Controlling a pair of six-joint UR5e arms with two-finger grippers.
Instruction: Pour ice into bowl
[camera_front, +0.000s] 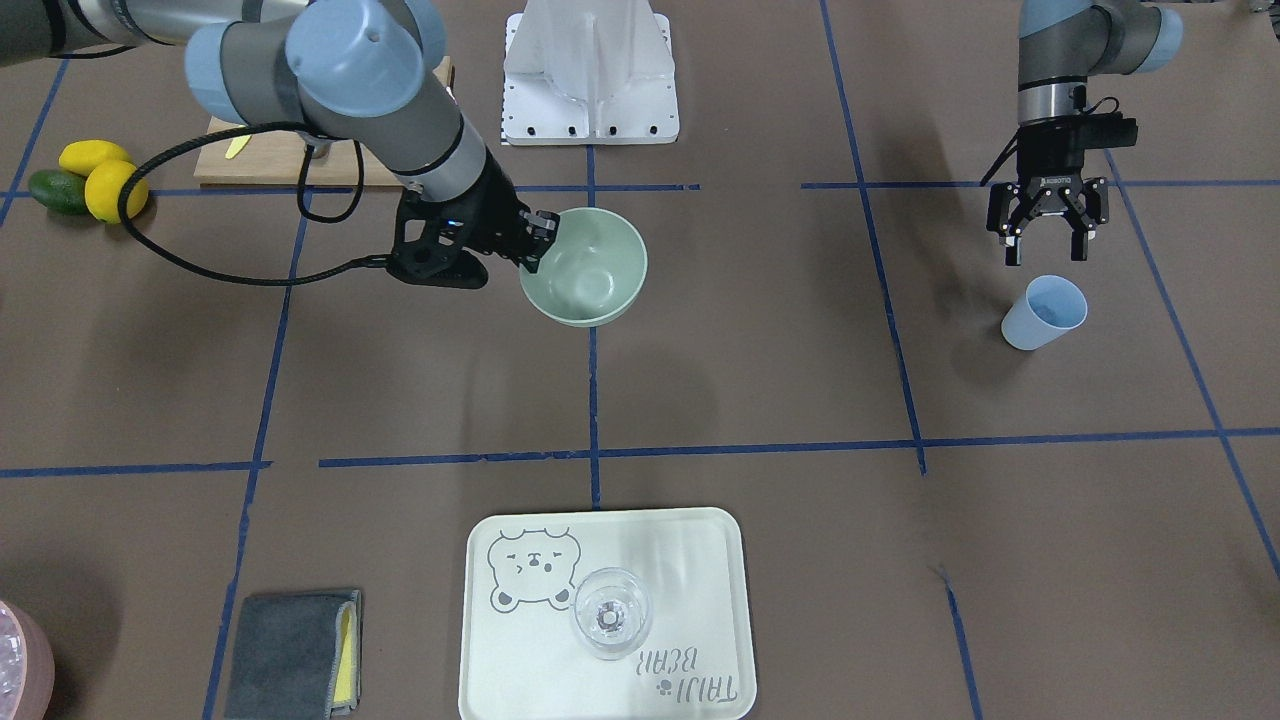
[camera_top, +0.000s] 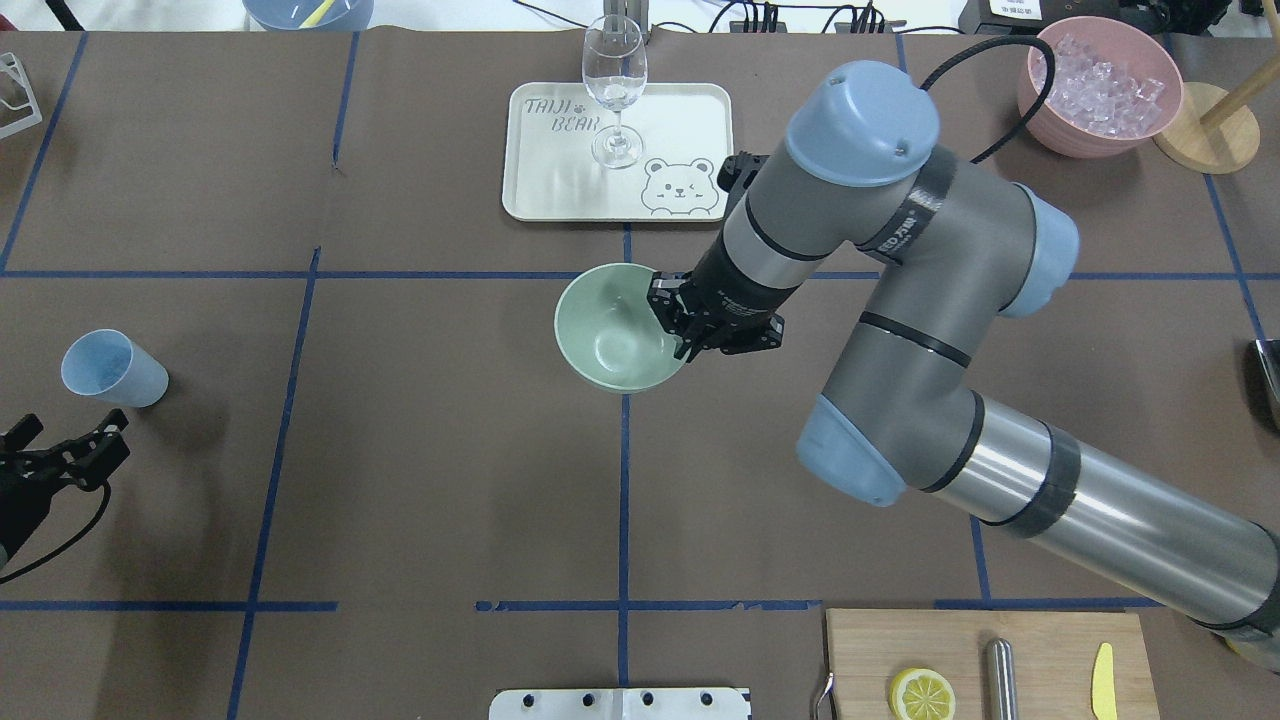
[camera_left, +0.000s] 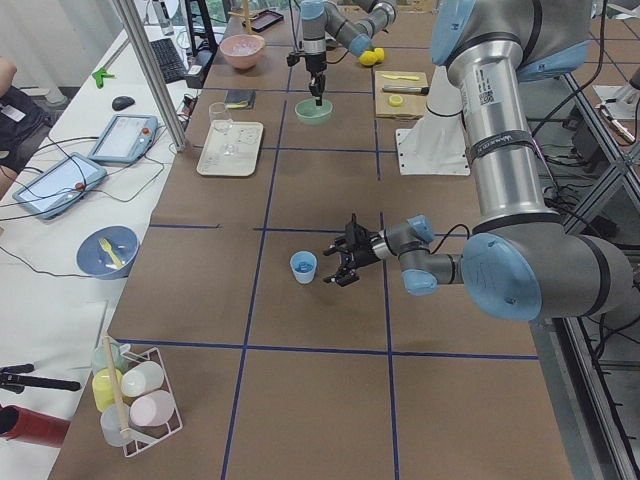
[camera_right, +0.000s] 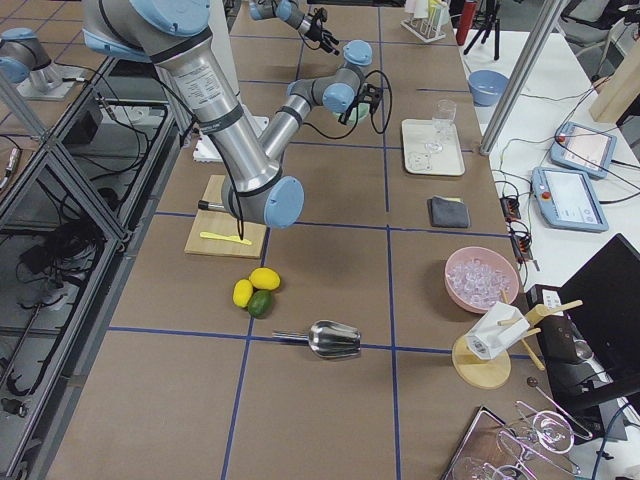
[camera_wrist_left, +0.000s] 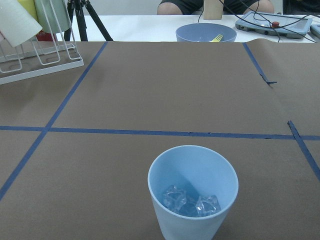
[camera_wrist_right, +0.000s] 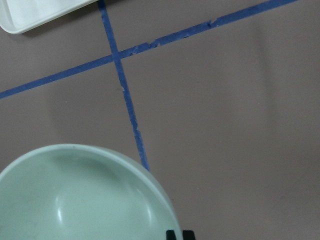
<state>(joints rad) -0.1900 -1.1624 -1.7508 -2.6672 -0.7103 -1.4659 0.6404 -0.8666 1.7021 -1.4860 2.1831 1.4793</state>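
Note:
The pale green bowl (camera_top: 612, 335) is held up in the air near the table's middle, over a blue tape cross. My right gripper (camera_top: 672, 318) is shut on its rim on the side nearest that arm, and the bowl (camera_front: 595, 275) looks slightly tilted. In the right wrist view the bowl (camera_wrist_right: 75, 200) fills the lower left and is bare inside. The ice (camera_wrist_left: 191, 201), a few clear cubes, lies in the bottom of a light blue cup (camera_wrist_left: 192, 192). My left gripper (camera_front: 1046, 255) hangs open just short of that cup (camera_front: 1045, 312), apart from it.
A pale tray (camera_top: 560, 190) with a wine glass (camera_top: 614, 90) lies beyond the bowl. A pink tub (camera_top: 1100, 85) full of ice stands at the far right. A cutting board (camera_top: 980, 660) is near the robot's base, and a grey cloth (camera_front: 290, 650) lies beside the tray.

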